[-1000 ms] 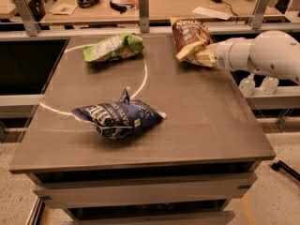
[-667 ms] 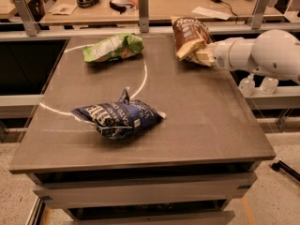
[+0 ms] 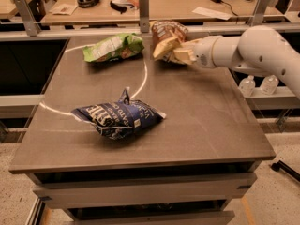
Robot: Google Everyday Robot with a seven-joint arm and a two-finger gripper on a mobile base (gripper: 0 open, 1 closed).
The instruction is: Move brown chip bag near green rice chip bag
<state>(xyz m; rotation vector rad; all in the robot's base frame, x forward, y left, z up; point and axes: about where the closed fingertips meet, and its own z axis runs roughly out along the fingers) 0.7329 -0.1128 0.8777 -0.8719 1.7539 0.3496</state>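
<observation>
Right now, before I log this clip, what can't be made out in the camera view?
Brown chip bag: lower half covered by the gripper holding it near the far edge of the table.
Whether that bag touches the table: unclear from this angle.
Robot arm: cut off by the right edge.
Blue bag lettering: creased, not legible.

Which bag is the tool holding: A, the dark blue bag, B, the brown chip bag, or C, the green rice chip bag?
B: the tool, at the far edge of the table, is shut on the brown chip bag; the green rice chip bag and dark blue bag lie untouched.
</observation>
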